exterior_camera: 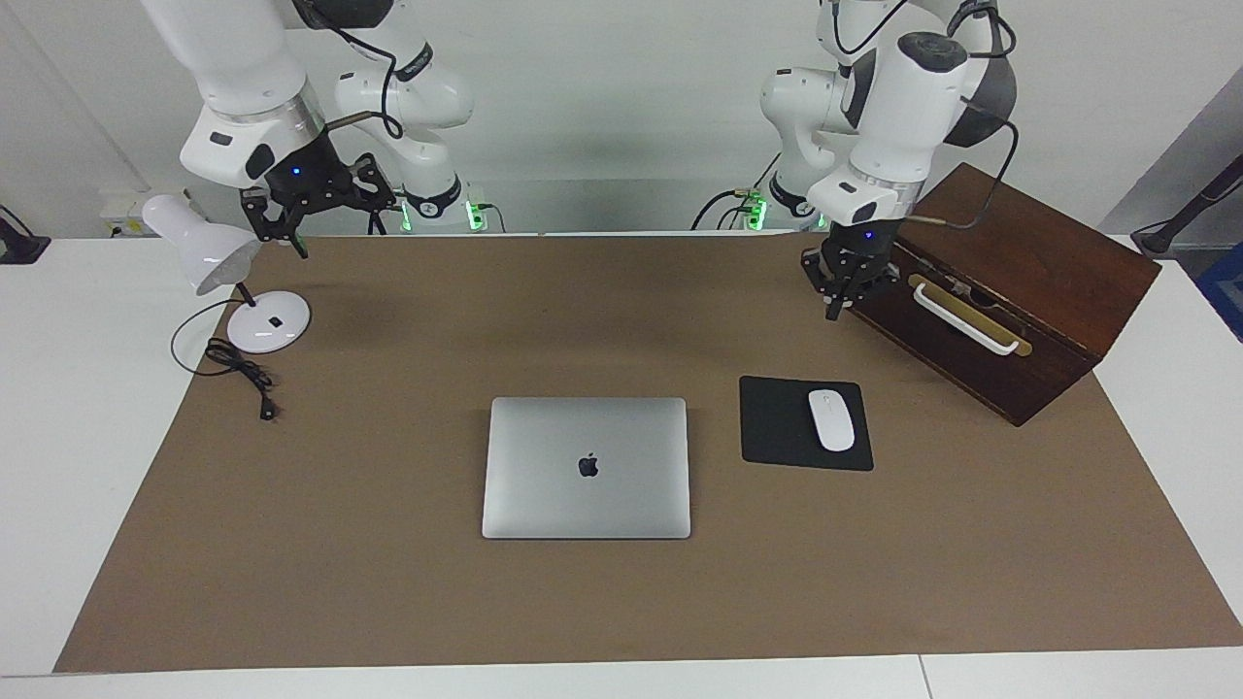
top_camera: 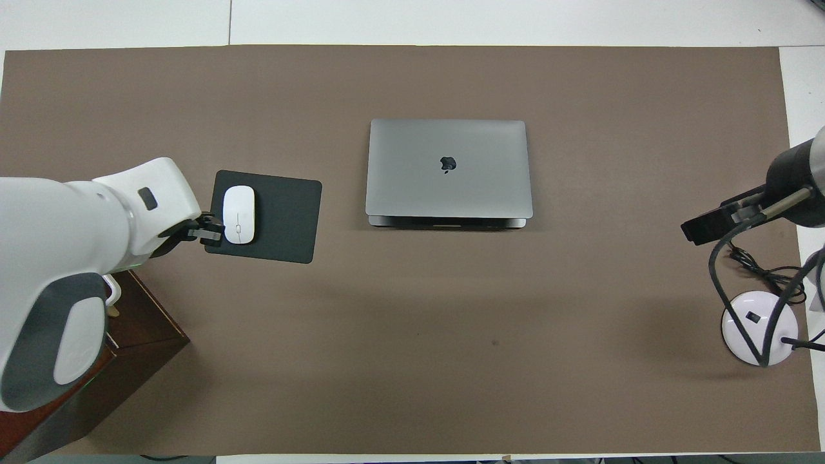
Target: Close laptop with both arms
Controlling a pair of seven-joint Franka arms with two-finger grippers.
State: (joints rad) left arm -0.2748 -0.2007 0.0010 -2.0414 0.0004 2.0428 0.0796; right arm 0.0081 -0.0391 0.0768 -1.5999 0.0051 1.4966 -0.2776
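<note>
Slim silver-grey metal laptop [exterior_camera: 587,468] lies flat mid-counter on the brown mat [exterior_camera: 388,582], lid down, dark apple logo up. The overhead view shows the lid edge sitting just over the base edge on the side nearer the robots, with a thin dark seam between. Judgement: closing is done or all but done; nothing holds or touches the lid.

Left tool [exterior_camera: 841,282], small and black, is raised beside the front of the dark brown wooden box [exterior_camera: 1010,291] with its white handle, toward the left arm's end of the counter, well apart from the laptop. Its fingers are together, holding nothing.

Right tool [exterior_camera: 316,199], black, is raised over the counter edge by the white desk lamp [exterior_camera: 209,252], at the right arm's end. Fingers look spread, holding nothing. Both arms well clear of the laptop, which reads as parked away from finished work.

Black rectangular mouse pad [exterior_camera: 804,423] carrying a white mouse [exterior_camera: 831,419] sits beside the laptop, toward the left arm's end; likely just desk dressing.

Hidden or unclear:
- Keys and trackpad covered by the lid.
- Whether the lid is fully seated cannot be read from the seam.
- Overhead, the left arm's white body covers much of the box, and its tool overlaps the pad's edge only by height.
- Right arm cut off at the frame edge overhead.
- Lamp cable [exterior_camera: 238,369] trails on the mat; its plug end is hard to make out.
</note>
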